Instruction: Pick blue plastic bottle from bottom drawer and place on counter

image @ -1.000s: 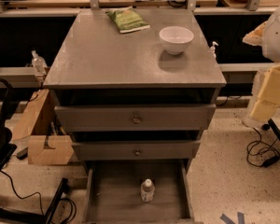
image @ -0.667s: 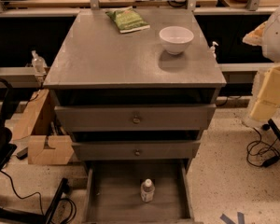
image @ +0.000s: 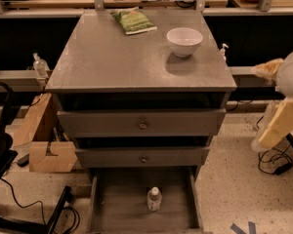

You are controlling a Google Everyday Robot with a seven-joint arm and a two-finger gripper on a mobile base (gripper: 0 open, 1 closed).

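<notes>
- Up top, one grey counter [image: 117, 57], bearing one white bowl [image: 184, 40] and one green snack bag [image: 134, 21].
- Below, three drawers; bottom drawer [image: 112, 204] pulled out.
- Far right, gripper [image: 281, 106]; fingers apart.
- Lastly, one blue plastic bottle [image: 154, 199] upright on the drawer floor, cap up, long axis vertical, well left of and below the gripper.

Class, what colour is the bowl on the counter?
The bowl is white, camera view; the gripper sits at the right edge.
</notes>
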